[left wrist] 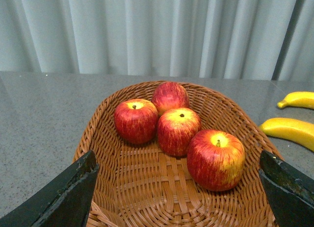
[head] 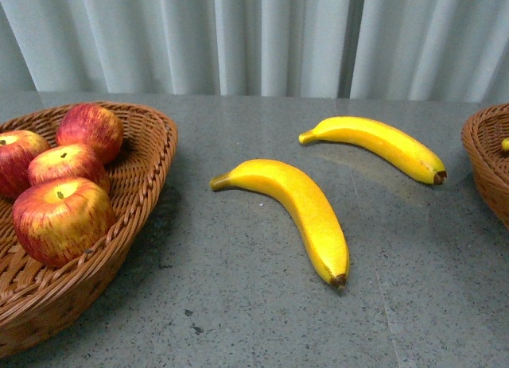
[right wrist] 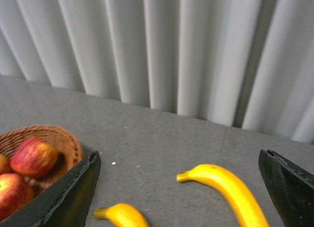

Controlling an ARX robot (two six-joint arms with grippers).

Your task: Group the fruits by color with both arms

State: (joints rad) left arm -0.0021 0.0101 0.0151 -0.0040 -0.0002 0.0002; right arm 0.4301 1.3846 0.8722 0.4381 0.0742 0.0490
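Note:
Several red apples (head: 60, 218) with yellow streaks lie together in a wicker basket (head: 151, 149) at the left. Two yellow bananas rest on the grey table: a near banana (head: 302, 205) in the middle and a far banana (head: 382, 144) to its right. Neither arm shows in the front view. My left gripper (left wrist: 179, 188) hangs open above the basket's near end, just short of the closest apple (left wrist: 216, 160). My right gripper (right wrist: 179, 188) is open above the table, with the far banana (right wrist: 228, 190) between its spread fingers and nothing held.
A second wicker basket (head: 487, 157) stands at the right edge with a bit of yellow inside. Pale pleated curtains (head: 254, 34) close off the back of the table. Bare grey tabletop (head: 262, 320) lies in front of the bananas.

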